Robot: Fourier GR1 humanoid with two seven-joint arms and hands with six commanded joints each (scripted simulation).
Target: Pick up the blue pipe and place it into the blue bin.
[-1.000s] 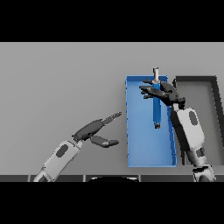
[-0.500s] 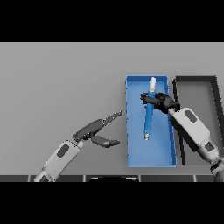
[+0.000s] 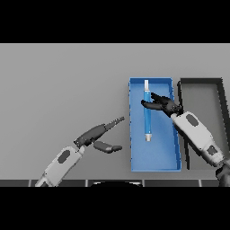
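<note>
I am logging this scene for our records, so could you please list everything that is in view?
blue pipe: one, blue with white ends, lying lengthwise in the blue bin
blue bin: one, blue, on the table right of centre
black tray: one, black-rimmed, right of the bin
table: one, grey, under everything
left hand: one, dark, fingers straight, left of the bin
right hand: one, dark, over the bin beside the pipe

Bare grey tabletop (image 3: pixel 63 85) left of shallow blue rectangular bin (image 3: pixel 155 166) — open passage. Right side blocked — dark rectangular tray (image 3: pixel 200 81) just beside the bin.
</note>
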